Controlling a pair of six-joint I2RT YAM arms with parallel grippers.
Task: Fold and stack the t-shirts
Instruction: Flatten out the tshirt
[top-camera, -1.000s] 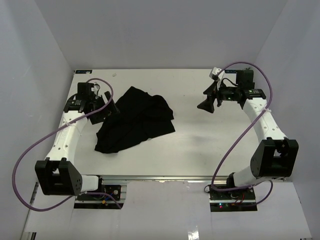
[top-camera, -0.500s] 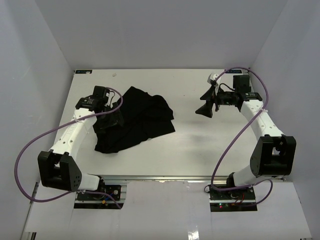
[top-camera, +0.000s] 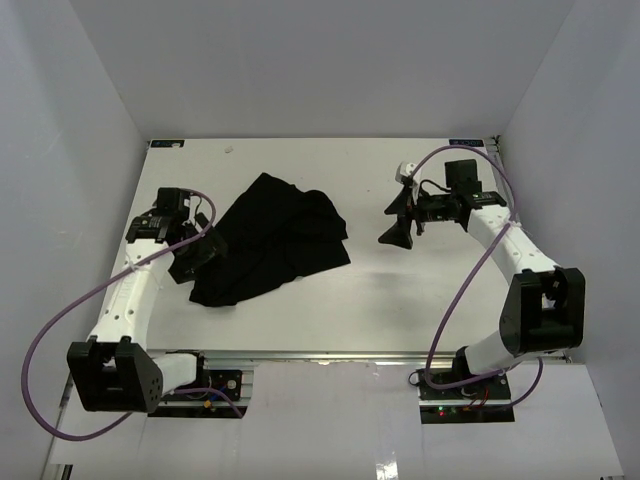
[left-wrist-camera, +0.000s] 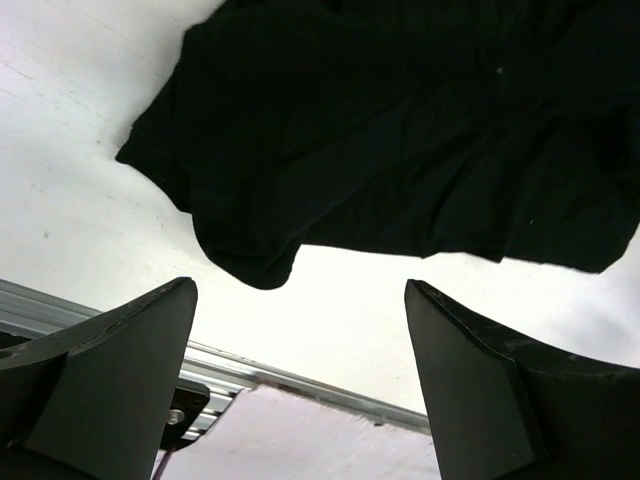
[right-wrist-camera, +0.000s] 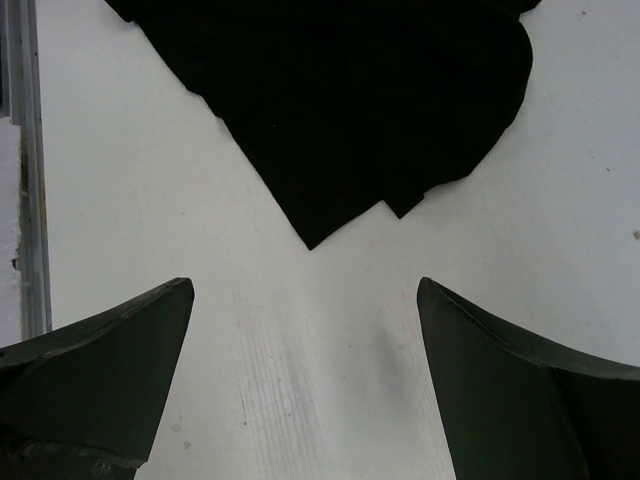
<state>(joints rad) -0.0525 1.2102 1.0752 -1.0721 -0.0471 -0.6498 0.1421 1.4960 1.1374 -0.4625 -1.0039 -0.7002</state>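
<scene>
A black t-shirt (top-camera: 275, 240) lies crumpled on the white table, left of centre. It fills the upper part of the left wrist view (left-wrist-camera: 400, 140) and of the right wrist view (right-wrist-camera: 350, 100). My left gripper (top-camera: 196, 255) hovers at the shirt's left edge, open, with nothing between its fingers (left-wrist-camera: 110, 370). My right gripper (top-camera: 397, 220) hangs open over bare table to the right of the shirt, apart from it, and a pointed corner of the cloth lies just ahead of its fingers (right-wrist-camera: 510, 390).
White walls close in the table on three sides. The metal rail (left-wrist-camera: 300, 380) at the table's near edge runs below the left gripper. The same kind of rail (right-wrist-camera: 28, 170) shows at the left border of the right wrist view.
The left gripper has pulled back from over the shirt's left part toward the left and the near edge. The right gripper has shifted left, closer to the shirt. Both stay open.
</scene>
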